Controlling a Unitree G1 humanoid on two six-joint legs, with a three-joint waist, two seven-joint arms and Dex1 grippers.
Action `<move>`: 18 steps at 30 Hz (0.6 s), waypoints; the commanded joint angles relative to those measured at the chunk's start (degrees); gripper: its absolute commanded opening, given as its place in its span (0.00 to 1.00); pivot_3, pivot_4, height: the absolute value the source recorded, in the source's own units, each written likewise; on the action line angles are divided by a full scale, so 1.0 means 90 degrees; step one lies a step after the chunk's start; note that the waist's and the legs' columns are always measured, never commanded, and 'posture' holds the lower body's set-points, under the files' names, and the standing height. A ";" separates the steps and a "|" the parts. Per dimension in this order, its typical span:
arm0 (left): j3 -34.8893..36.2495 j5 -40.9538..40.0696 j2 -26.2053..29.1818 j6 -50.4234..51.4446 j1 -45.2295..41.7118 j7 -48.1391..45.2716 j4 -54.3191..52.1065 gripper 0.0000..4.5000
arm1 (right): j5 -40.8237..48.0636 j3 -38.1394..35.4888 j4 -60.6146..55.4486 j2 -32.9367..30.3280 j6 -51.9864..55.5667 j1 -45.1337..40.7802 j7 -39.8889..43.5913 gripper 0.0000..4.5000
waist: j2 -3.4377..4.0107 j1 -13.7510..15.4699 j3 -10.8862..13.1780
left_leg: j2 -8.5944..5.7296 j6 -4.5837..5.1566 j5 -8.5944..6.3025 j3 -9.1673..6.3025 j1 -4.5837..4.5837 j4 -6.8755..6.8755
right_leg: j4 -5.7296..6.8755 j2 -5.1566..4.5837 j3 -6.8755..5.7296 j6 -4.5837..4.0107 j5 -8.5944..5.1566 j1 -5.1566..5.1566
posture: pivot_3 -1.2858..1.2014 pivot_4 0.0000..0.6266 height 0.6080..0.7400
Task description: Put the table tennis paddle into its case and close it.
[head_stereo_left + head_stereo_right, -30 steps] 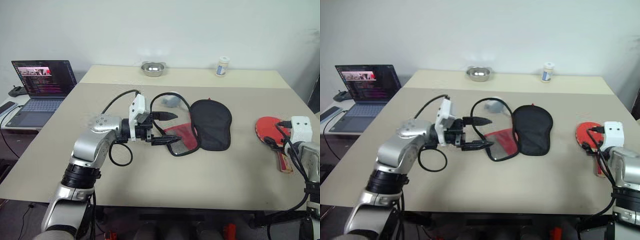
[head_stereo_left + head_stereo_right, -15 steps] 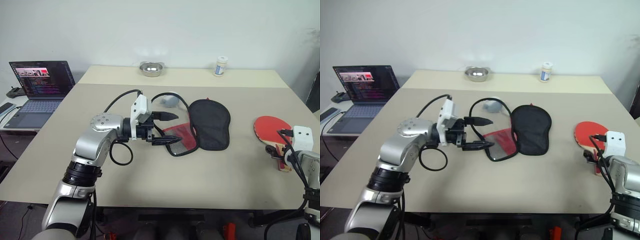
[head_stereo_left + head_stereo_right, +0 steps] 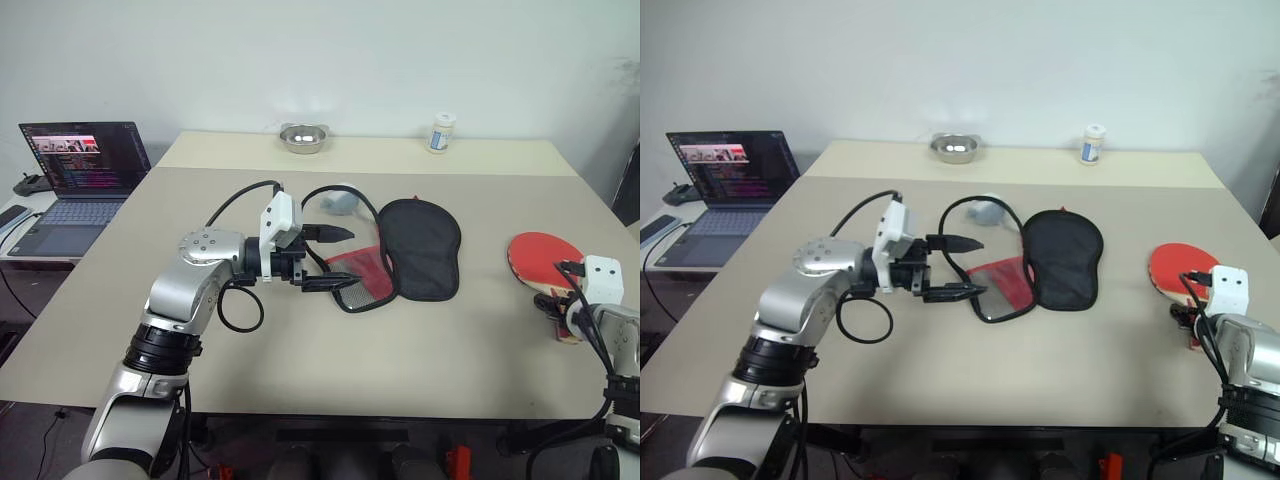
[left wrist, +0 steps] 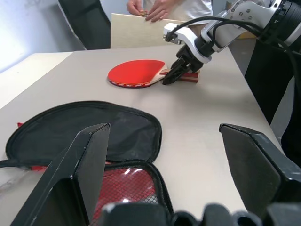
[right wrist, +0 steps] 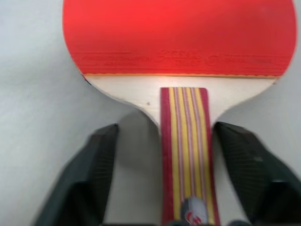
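The paddle [image 5: 181, 42] handle is straddled by the right gripper [image 5: 181, 188], fingers spread and not touching it. The left gripper [image 3: 335, 258] is held open above the unzipped case [image 3: 400, 255]

Plain white wall [image 3: 400, 50] behind — even, soft light. Beige bench [image 3: 300, 350], second bench section [image 3: 500, 155] butted against far edge. Low side desk [image 3: 20, 255] at left, open laptop [image 3: 80, 165] on it — screen lit. Dark floor [image 3: 30, 440] below.
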 commanded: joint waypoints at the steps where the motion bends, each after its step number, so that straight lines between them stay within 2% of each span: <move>1: 0.0343 -0.0021 0.0188 -0.0032 0.0077 0.0146 -0.0100 0.90 | 0.0005 -0.0099 0.0124 -0.0081 -0.0179 -0.0072 -0.0086 0.42 | 0.0000 0.0000 0.0000 | 0.0000 0.0000 0.0000 0.0001 0.0000 0.0000 | 0.0000 0.0000 0.0001 0.0000 0.0000 0.0000 | 0.52 0.24 1.00; 4: 0.0472 -0.0052 0.0350 -0.0003 0.0301 0.0194 -0.0164 0.90 | 0.0089 -0.0108 0.0179 -0.0070 -0.0322 -0.0233 -0.0095 0.24 | 0.0001 -0.0006 0.0000 | 0.0001 0.0000 0.0000 0.0002 0.0001 0.0000 | 0.0000 0.0000 0.0002 0.0000 0.0000 0.0000 | 0.52 0.24 1.00; 9: 0.0726 -0.0242 0.0575 0.0206 0.0609 0.0134 -0.0077 0.90 | 0.0370 -0.0151 0.0135 -0.0068 -0.0161 -0.0835 -0.0031 0.24 | 0.0007 -0.0029 0.0003 | 0.0002 0.0002 0.0001 0.0007 0.0004 0.0000 | 0.0002 0.0000 0.0006 0.0001 0.0001 -0.0002 | 0.52 0.24 1.00; 14: 0.0886 -0.0266 0.0788 0.0223 0.0803 0.0059 0.0067 0.90 | 0.0628 0.0066 -0.0558 0.0088 0.0189 -0.1469 -0.0094 0.24 | 0.0013 -0.0029 0.0007 | 0.0009 0.0002 0.0001 0.0009 -0.0005 -0.0008 | 0.0008 0.0000 0.0009 -0.0002 0.0000 -0.0022 | 0.52 0.24 1.00; 18: 0.0907 -0.0164 0.0835 0.0151 0.0830 0.0118 0.0107 0.90 | 0.0844 0.0363 -0.1438 0.0708 0.0677 -0.1842 -0.0375 0.24 | 0.0013 -0.0017 0.0007 | 0.0008 0.0002 0.0001 -0.0001 -0.0010 -0.0014 | 0.0008 -0.0003 0.0000 -0.0003 0.0000 -0.0024 | 0.52 0.24 1.00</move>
